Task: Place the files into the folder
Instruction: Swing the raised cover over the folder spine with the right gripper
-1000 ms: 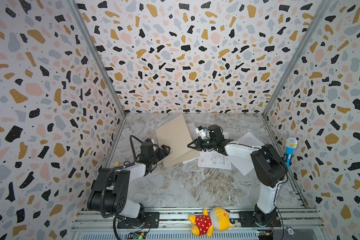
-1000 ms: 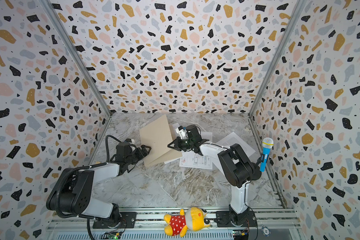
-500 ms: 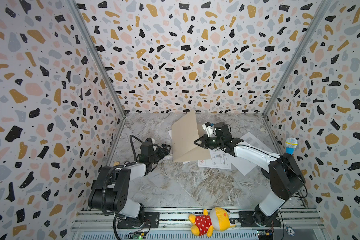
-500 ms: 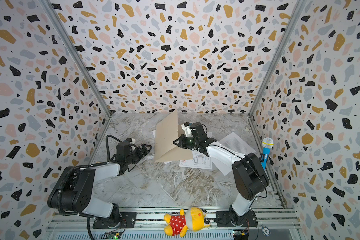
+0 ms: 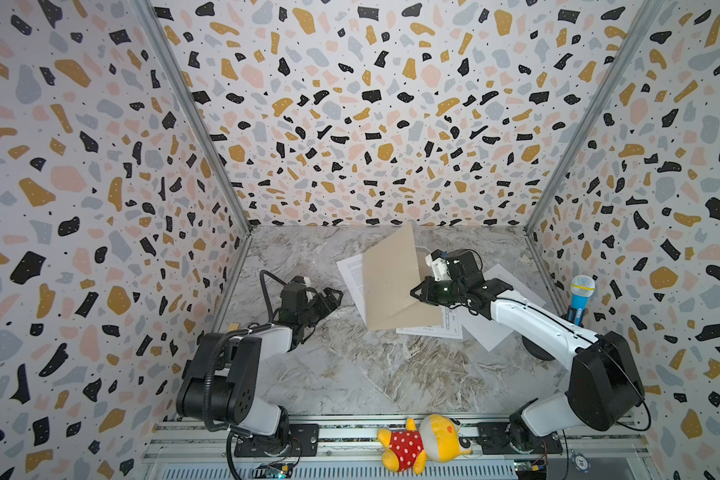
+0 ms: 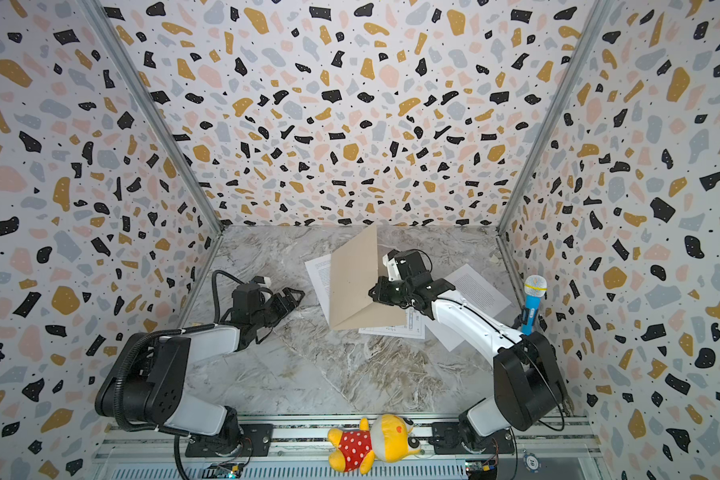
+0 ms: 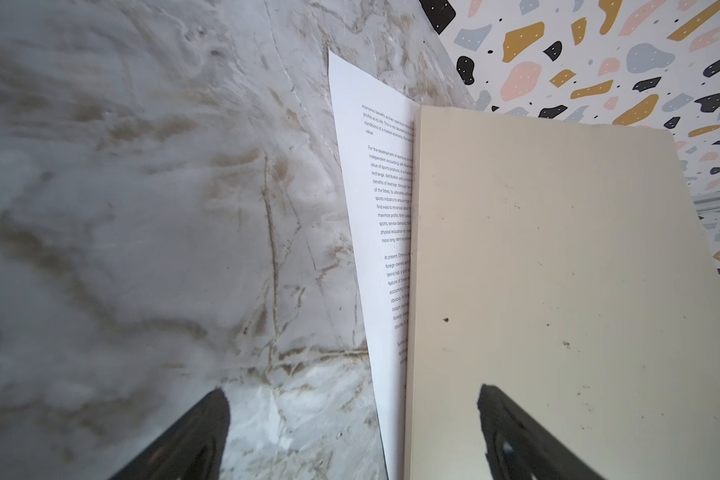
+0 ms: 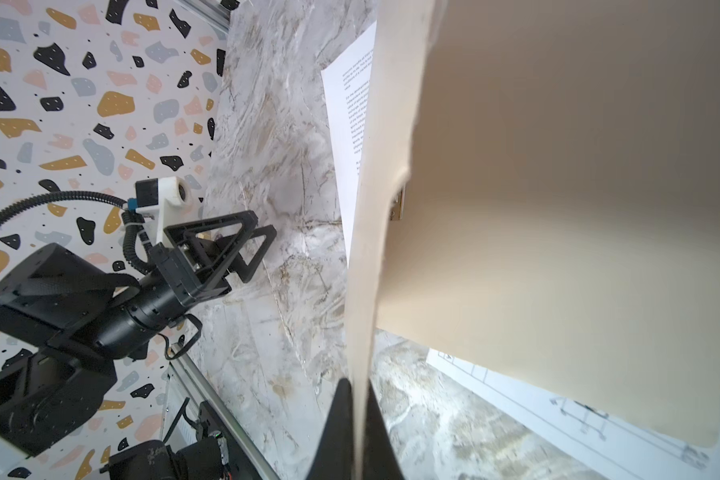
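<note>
The folder (image 5: 391, 286) is the thing to watch. Its upper cover was partly raised a second ago and now stands nearly upright on the spine, with your right end effector (image 5: 417, 293) clamped on the cover's free edge. The lower leaf rests on the bench (image 5: 371, 374) toward the back. The right wrist view shows the bare inside and the small metal clip (image 8: 398, 203) at the spine.

So the folder is open to receive, but no file is in it yet. One text sheet (image 5: 352, 278) lies partly under the folder's left side. The drawing sheet (image 5: 437, 328) sticks out from beneath its near edge. A second text sheet (image 5: 512, 282) lies under your right arm.

Your left end effector (image 5: 331, 296) has not moved. It hovers low, just beside the left text sheet, with its fingers apart and empty. I judge the loading falls to that arm while you keep the right one holding, since the cover would likely drop shut if released. The sheets pinned under the folder may drag it when pulled.
</note>
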